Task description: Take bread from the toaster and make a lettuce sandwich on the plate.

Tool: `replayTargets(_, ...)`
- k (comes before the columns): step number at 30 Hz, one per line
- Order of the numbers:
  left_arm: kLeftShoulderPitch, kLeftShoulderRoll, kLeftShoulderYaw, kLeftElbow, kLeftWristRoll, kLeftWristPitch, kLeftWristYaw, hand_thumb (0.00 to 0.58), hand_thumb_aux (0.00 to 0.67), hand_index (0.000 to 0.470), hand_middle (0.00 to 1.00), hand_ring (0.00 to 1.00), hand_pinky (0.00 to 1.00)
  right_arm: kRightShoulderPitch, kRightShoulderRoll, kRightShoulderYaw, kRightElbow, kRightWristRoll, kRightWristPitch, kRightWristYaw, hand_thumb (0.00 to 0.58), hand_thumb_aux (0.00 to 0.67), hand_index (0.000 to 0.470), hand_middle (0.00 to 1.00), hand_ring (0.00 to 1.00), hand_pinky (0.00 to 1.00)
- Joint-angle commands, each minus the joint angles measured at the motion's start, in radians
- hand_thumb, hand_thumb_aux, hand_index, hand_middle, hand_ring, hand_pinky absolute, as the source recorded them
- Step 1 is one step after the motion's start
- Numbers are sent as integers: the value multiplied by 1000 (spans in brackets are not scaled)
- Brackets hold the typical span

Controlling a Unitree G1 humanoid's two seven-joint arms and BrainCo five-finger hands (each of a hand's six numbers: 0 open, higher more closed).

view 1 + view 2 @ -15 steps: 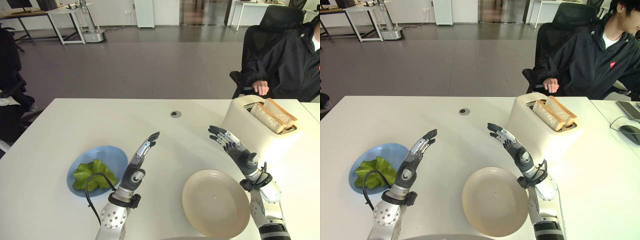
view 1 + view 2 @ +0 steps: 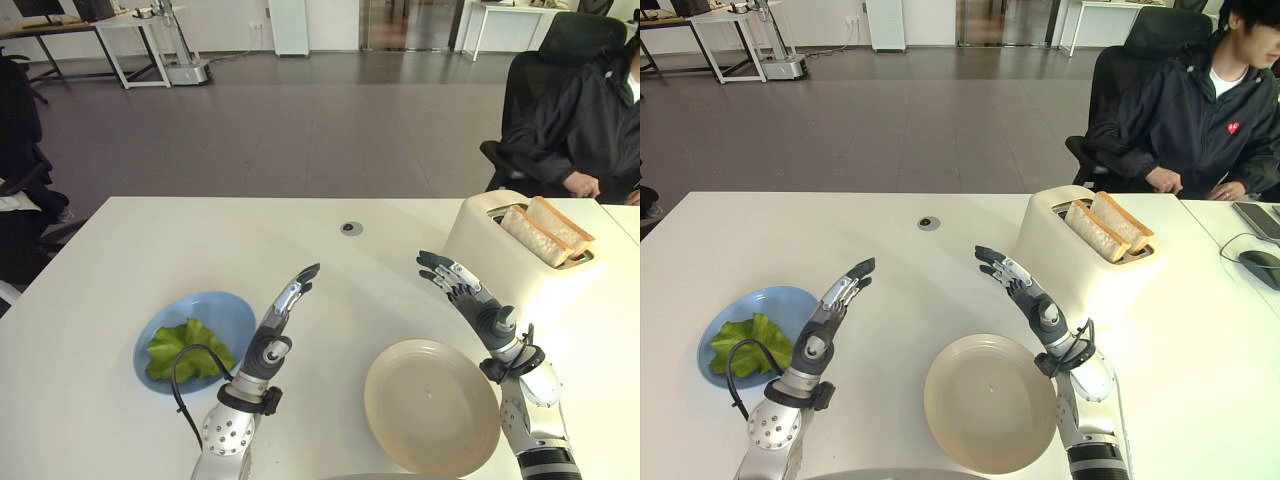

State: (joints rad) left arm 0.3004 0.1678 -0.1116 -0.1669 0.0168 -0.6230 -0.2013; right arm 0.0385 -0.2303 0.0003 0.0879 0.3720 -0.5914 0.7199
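Left eye view: the task is judged to be at its very start. Two slices of bread are seen standing in the slots of the toaster, which is set behind the plate and to its right. The plate is bare, and nothing has been laid on it yet. The lettuce is kept in a blue dish well to the left of the plate and appears untouched. Every step is therefore left: the slices are to be drawn out, one laid on the plate, the lettuce added, and the second slice set on top.

The right hand is held above the plate's far right rim, near the toaster but apart from it. Its fingers are stretched out almost straight and nothing is held. The left hand is raised to the left of the plate, between it and the blue dish, likewise spread and empty.

The slices are stood upright on edge, side by side, with their tops projecting from the slots. Their long axis is run from far-left to near-right, so a broad face is turned roughly toward the plate.
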Motion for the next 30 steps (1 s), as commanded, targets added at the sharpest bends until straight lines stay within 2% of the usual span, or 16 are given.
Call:
replayTargets(1,-5,1,-3,6,0,16,-4,0,0,0,0,0,0,-2,-3,3,2,-17,2,-2,0,0,0,0,0,0)
replayTargets(30,-14,-4,-14,16,-4,18,-17,0,0,0,0,0,0,20,-7,-1,-6,-31,-18,-14,0,0,0,0,0,0)
